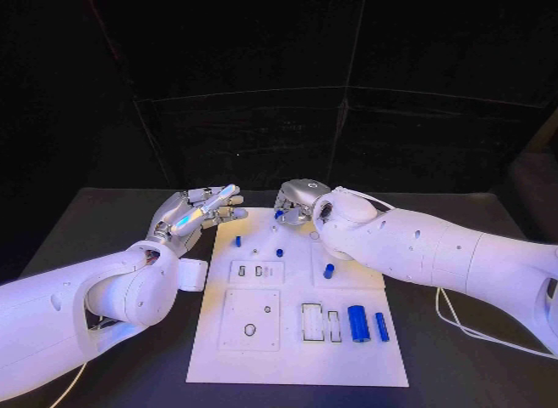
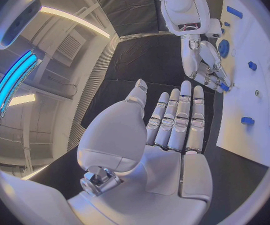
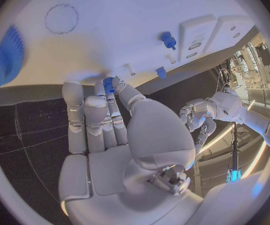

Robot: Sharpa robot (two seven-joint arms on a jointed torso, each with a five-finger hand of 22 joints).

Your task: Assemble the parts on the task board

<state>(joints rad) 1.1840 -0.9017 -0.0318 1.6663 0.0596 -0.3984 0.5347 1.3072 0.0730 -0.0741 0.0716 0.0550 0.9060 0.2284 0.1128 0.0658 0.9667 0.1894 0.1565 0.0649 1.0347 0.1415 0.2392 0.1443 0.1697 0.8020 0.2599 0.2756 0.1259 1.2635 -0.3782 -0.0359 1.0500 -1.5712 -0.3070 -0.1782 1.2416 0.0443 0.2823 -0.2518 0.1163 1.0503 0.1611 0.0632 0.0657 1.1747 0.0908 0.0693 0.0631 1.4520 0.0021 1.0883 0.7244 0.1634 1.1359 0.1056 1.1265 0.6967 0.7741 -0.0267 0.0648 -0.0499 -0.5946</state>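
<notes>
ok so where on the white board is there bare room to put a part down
The white task board is bare along its near edge, below the square panel with the oval hole and the row of blue cylinders. The far end is crowded: small blue pegs, with the right hand pinching a blue part there and the left hand open alongside.

White task board (image 1: 230, 357), blue parts (image 1: 357, 323), black table (image 1: 475, 374), silver hands, white arms

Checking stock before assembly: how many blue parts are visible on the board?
8, maybe more hidden. Two long cylinders near right; one part mid-right; two pegs farther back; one at the right hand fingertips; a large gear and a small peg under the right arm.
</notes>
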